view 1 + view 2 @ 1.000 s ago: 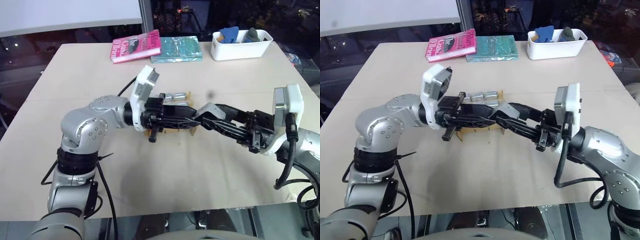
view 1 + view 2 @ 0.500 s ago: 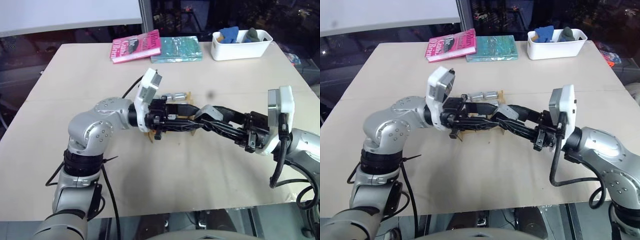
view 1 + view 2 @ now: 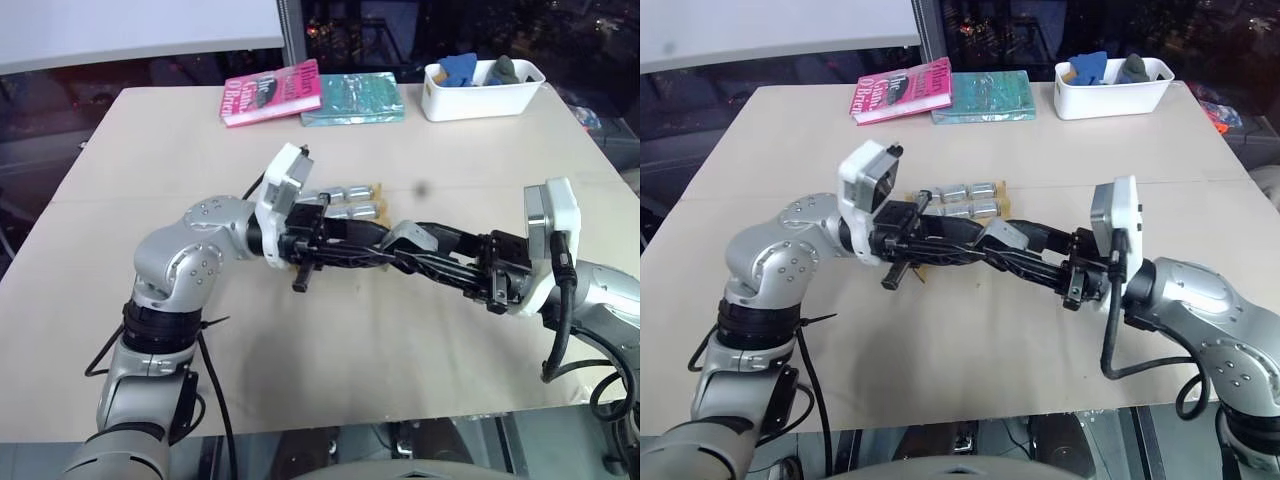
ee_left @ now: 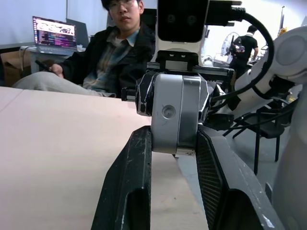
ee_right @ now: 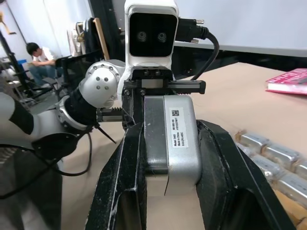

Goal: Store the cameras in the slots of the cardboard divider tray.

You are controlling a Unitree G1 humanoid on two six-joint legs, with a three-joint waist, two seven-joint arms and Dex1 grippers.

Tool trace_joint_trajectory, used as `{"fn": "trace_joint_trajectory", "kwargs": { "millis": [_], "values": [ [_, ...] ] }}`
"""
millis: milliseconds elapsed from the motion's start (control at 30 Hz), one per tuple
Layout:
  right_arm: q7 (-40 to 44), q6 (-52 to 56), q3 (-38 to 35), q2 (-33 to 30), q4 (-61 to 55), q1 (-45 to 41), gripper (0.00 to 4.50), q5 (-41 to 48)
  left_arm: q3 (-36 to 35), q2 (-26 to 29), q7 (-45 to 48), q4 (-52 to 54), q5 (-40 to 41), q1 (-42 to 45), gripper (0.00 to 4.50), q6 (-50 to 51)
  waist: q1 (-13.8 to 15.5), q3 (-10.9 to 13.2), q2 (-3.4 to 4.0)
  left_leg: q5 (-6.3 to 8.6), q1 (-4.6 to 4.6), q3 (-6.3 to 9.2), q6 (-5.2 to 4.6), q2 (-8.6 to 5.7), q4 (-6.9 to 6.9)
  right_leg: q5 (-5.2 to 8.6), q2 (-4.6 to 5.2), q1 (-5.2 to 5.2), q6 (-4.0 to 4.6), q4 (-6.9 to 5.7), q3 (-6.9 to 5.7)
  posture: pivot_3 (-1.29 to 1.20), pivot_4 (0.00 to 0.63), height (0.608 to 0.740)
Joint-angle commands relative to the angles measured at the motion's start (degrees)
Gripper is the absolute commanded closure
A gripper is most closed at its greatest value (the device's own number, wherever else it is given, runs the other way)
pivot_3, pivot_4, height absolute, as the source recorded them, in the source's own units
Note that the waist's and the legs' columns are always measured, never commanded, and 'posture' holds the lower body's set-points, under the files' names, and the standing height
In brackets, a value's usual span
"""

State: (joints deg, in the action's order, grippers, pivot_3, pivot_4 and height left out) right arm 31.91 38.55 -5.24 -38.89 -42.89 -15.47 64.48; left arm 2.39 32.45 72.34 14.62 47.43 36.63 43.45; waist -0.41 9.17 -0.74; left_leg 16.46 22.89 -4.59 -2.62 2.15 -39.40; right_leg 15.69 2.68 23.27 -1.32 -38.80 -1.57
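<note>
One camera (image 4: 175,112) sits between the fingers of both pincers, above the front edge of the cardboard divider tray (image 3: 372,262). The left pincer (image 4: 173,143) is closed on it; the right pincer (image 5: 168,143) also has its fingers against its sides. Both arms reach level toward each other over the surface (image 3: 150,150). Other cameras (image 3: 958,199) lie in the tray's slots.

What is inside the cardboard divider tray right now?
The cardboard divider tray holds two rows of silver-grey cameras in its far slots. Its near part is covered by the left gripper and right gripper, so whatever sits there cannot be seen.
</note>
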Motion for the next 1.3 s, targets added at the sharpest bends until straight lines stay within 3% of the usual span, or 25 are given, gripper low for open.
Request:
{"fn": "trace_joint_trajectory", "kwargs": {
  "millis": [33, 100, 333, 533, 767, 1300],
  "values": [
    [-0.2, -1.2, -0.2, 0.3, -0.8, -1.3, 1.84, -1.2, -1.0, 0.7, -1.0, 0.2, 0.3, -0.3, 3.75, -0.2, 0.0, 0.0, 0.00, 0.00, 0.00, 0.00, 0.00, 0.00, 0.00, 0.00, 0.00, 0.00, 0.00, 0.00, 0.00, 0.00, 0.150, 0.740],
    [-0.4, -2.2, -0.2, -0.1, -1.1, -0.2, 0.93, -4.8, -1.4, 1.3, -1.6, -0.5, -0.5, -0.1, 3.75, -0.5, 0.0, 0.0, 0.00, 0.00, 0.00, 0.01, 0.00, 0.00, 0.00, 0.00, 0.00, 0.00, 0.00, 0.00, -0.01, 0.00, 0.150, 0.740],
    [2.8, -4.9, -6.9, -5.9, -1.7, 9.9, 0.93, -14.4, -0.4, 2.9, -5.6, -7.4, -9.2, 4.2, 3.75, -5.5, 1.1, 0.0, -0.04, 0.00, 0.03, 0.01, 0.00, -0.02, -0.01, 0.00, 0.00, 0.00, 0.00, 0.02, -0.04, 0.00, 0.150, 0.740],
    [6.5, -8.5, -15.4, -9.5, -3.4, 24.7, 0.93, -22.5, 8.7, 4.2, -3.2, -21.8, -23.6, 14.0, 3.75, -12.7, 1.5, 0.0, -0.10, 0.00, 0.07, 0.03, 0.00, -0.07, -0.02, 0.00, -0.03, 0.00, -0.01, 0.05, -0.08, 0.00, 0.150, 0.740],
    [3.7, -8.5, -17.3, -6.2, -7.0, 28.3, 0.93, -22.0, 15.3, 2.8, 5.2, -36.7, -32.5, 21.2, 3.75, -21.1, 1.1, 0.0, -0.13, 0.00, 0.01, -0.08, 0.00, 0.01, -0.01, 0.01, -0.21, 0.05, -0.01, 0.00, -0.05, 0.00, 0.150, 0.740],
    [3.5, -9.7, -18.2, -4.1, -9.1, 32.4, 0.93, -23.9, 16.4, -3.9, 7.4, -47.6, -41.3, 25.1, 3.75, -28.1, 1.1, 0.1, -0.21, 0.01, 0.13, -0.03, -0.01, -0.02, -0.07, 0.01, -0.16, 0.09, -0.02, 0.01, -0.04, 0.00, 0.150, 0.740]
  ]
}}
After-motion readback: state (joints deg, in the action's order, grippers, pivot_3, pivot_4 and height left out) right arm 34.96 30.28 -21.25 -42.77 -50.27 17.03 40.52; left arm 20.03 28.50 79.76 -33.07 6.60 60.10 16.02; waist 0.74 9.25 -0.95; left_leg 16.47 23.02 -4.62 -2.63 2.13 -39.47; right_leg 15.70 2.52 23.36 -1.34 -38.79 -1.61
